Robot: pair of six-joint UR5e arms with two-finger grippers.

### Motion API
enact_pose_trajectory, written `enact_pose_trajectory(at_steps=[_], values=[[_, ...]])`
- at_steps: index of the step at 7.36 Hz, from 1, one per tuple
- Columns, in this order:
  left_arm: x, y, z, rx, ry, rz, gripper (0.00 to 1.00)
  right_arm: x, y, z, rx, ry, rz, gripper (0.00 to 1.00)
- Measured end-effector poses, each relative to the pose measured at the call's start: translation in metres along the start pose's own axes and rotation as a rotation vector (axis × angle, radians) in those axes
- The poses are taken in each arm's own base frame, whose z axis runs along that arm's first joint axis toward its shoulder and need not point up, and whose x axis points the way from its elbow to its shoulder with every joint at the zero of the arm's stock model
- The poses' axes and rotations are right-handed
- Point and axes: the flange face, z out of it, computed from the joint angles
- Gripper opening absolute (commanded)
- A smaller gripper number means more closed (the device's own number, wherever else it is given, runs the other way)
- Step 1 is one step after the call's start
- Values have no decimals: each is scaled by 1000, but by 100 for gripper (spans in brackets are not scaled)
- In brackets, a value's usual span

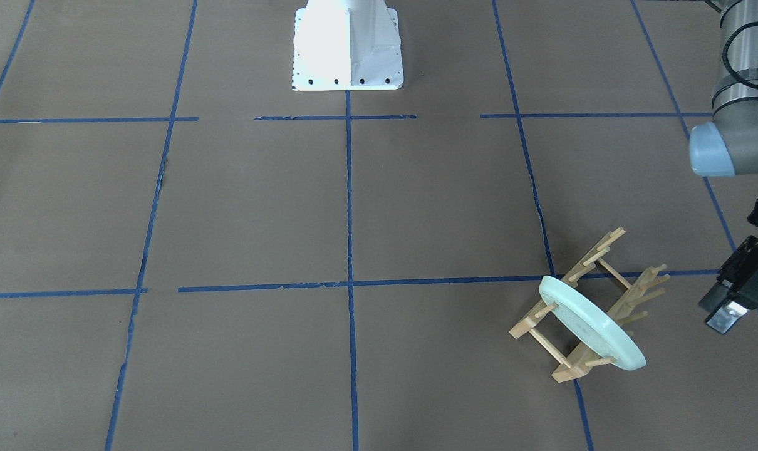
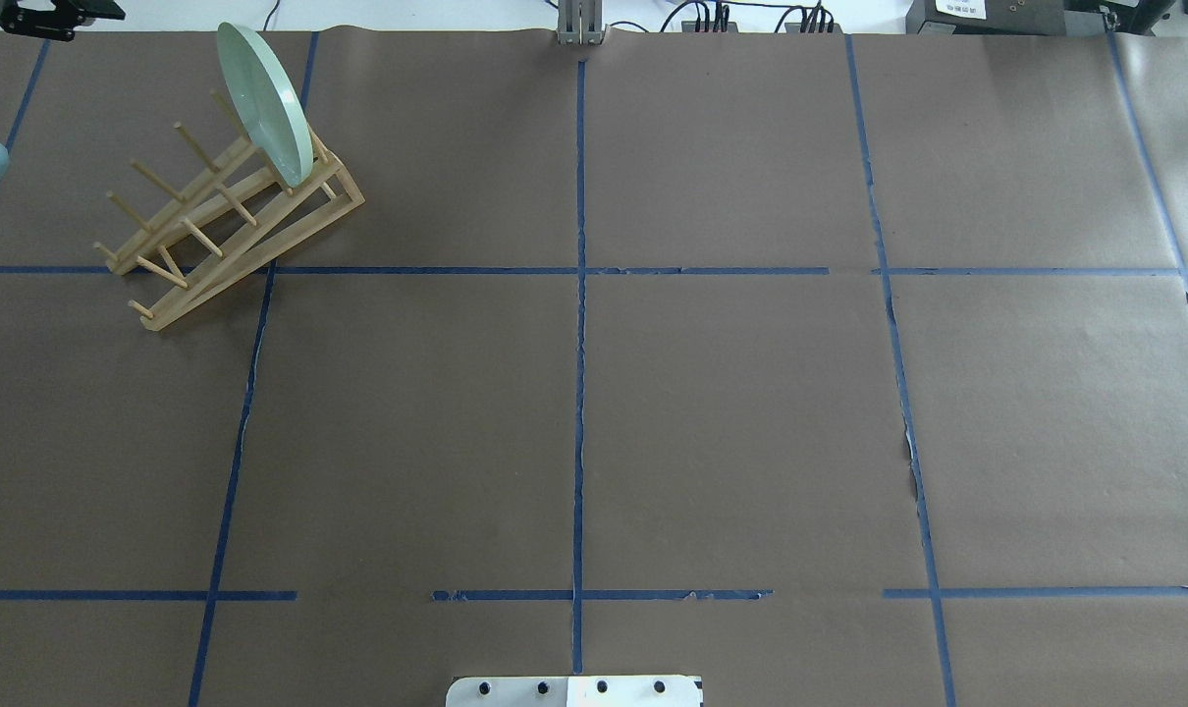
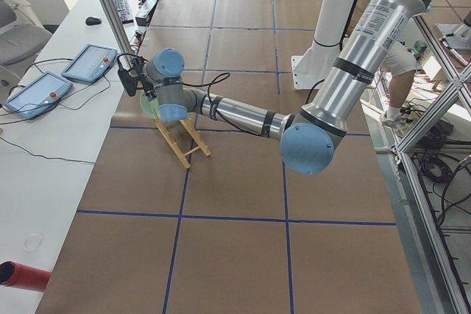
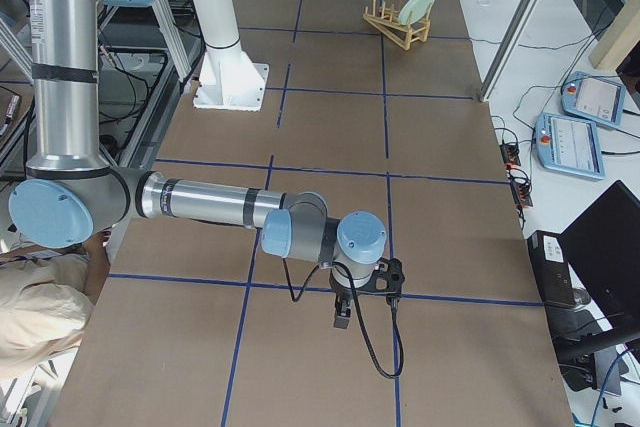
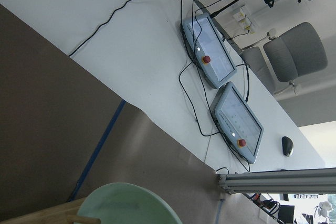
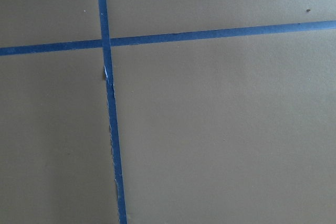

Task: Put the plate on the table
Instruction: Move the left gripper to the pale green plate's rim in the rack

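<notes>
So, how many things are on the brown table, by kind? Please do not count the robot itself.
plate: 1 (standing on edge in the rack)
wooden rack: 1
Total on the table: 2

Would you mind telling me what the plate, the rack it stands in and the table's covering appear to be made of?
The plate: probably ceramic or melamine, smooth pale mint with a soft sheen. The rack: bare light wood, round dowel pegs. The table covering: matte brown paper, torn slightly along the blue tape lines.
</notes>
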Motion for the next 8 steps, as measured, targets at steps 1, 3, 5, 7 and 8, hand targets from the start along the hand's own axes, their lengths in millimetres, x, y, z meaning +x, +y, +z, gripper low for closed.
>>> enact_pose_trajectory(at_steps=[1, 3, 5, 7, 8], values=[[-2, 11, 22, 3, -2, -46, 76, 0, 0, 0, 0, 0, 0, 100], [-10, 40, 54, 6, -9, -84, 74, 0, 0, 0, 1, 0, -1, 100], [-15, 53, 64, 3, -14, -87, 39, 0, 0, 0, 1, 0, -1, 100], [-16, 55, 65, 2, -16, -88, 0, 0, 0, 0, 1, 0, -1, 100], [-16, 55, 65, 2, -15, -87, 0, 0, 0, 0, 1, 0, -1, 100]])
